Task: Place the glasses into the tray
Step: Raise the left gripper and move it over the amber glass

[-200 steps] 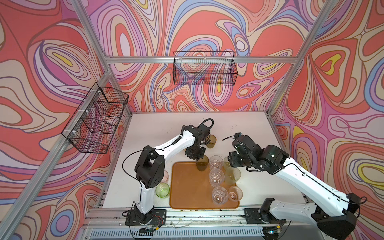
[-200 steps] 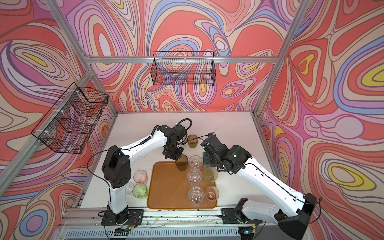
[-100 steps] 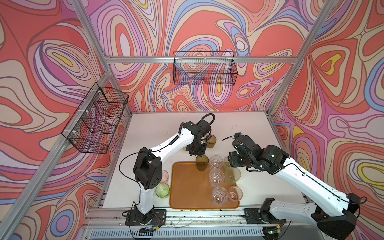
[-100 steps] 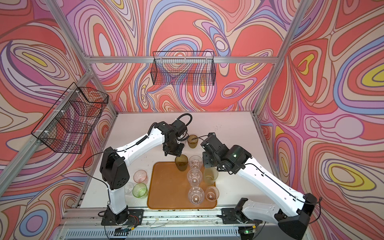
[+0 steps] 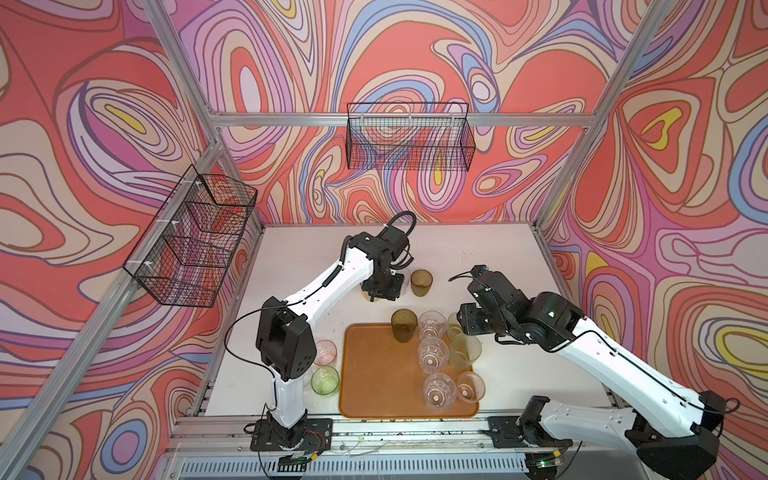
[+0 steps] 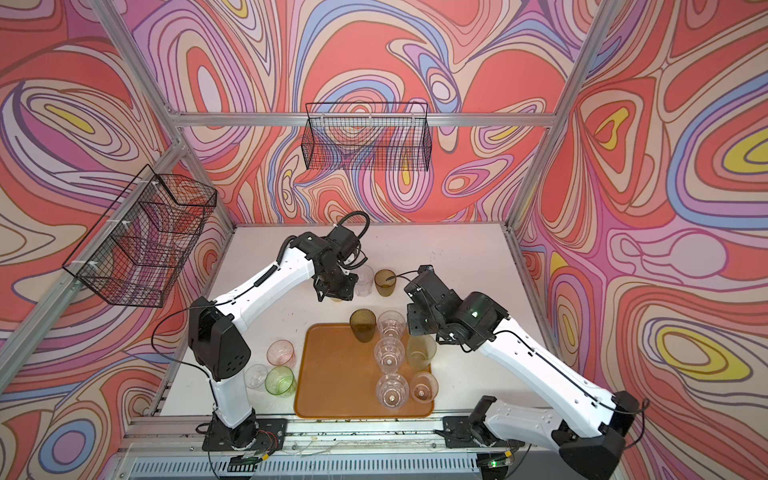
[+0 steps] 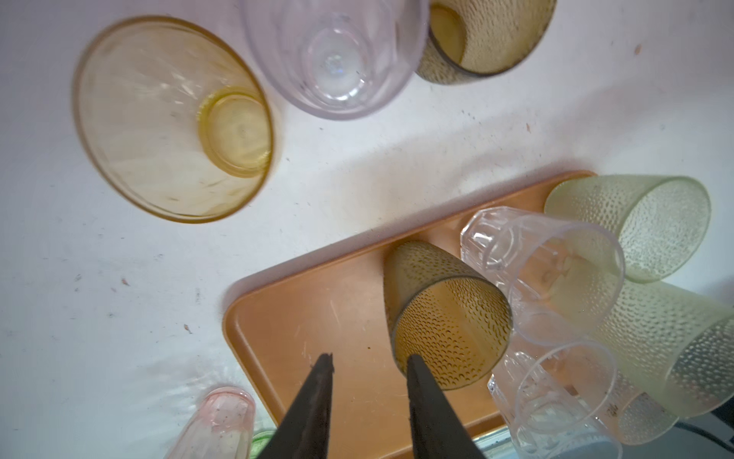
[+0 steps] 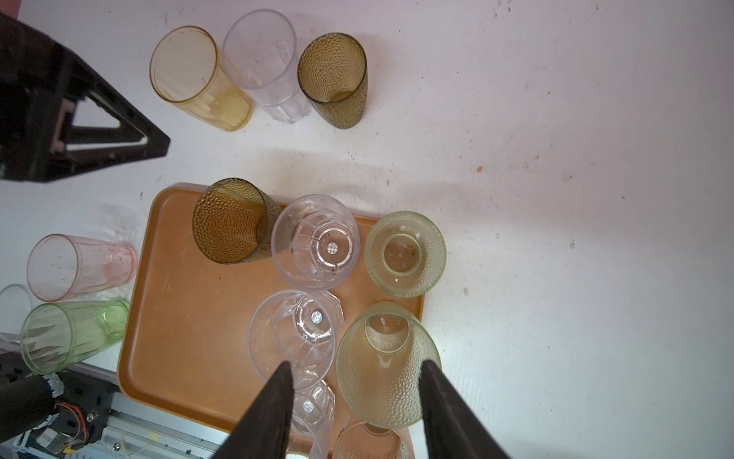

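Swirling pink, red and lilac wall panels (image 5: 124, 104) box in my white counter (image 5: 478, 257). Low in the centre of both top views lies the large flat orange-brown plastic tray (image 5: 374, 374). Several of the small see-through glasses (image 5: 432, 326) stand along its right half, among them a dark olive-brown dimpled tumbler (image 5: 403, 330) and a pale frosted green tumbler (image 5: 464, 351); its left half is bare.

Off the tray, an amber yellow tumbler (image 8: 198, 75), a tall clear tumbler (image 8: 266, 63) and a second olive-brown tumbler (image 8: 333, 79) stand in a tight row at the upper left of the right wrist frame. A pink tumbler (image 5: 325, 352) and a bright green tumbler (image 5: 325, 380) stand just left of the tray.

My left end effector (image 7: 369, 357) hangs close by the amber one, fingers parted and empty. My right end effector (image 8: 356, 363) is half open above the frosted green glass, gripping nothing.

I judge the amber tumbler comes next. I would take it from its outer side, clear of its close neighbour, close gently on the thin wall, lift straight up, then set it on the bare half.

I can read no brand, label or writing on glasses or tray.
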{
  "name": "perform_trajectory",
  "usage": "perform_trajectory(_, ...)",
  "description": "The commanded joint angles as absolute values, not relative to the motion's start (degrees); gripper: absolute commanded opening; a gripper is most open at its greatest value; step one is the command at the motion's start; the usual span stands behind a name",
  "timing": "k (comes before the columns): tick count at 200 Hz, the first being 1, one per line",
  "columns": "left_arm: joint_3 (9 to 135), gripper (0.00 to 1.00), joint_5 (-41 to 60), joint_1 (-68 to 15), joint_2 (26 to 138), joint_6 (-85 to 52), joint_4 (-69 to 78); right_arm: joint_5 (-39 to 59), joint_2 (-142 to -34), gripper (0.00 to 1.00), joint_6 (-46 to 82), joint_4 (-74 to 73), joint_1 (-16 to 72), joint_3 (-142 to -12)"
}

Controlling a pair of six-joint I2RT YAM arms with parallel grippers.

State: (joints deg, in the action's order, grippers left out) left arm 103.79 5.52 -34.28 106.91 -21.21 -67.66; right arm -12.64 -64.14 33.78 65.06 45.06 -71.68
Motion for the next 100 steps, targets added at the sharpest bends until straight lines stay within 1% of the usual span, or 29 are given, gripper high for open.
perform_trajectory(1,105.87,0.36,4.35,-30.89,104.83,-20.43,-69.57,-13.54,-63.15,0.52,34.26,64.61,44.92,-70.75)
perform_trajectory(39,105.93,0.4,3.11,-26.09,105.68,-20.22,-68.95,-13.37,-63.44,0.52,33.86,64.77,44.91,-71.2)
perform_trajectory(100,105.38,0.4,3.31,-21.74,108.83,-20.13,-66.14,-13.23,-63.89,0.53,33.49,64.86,44.87,-72.14)
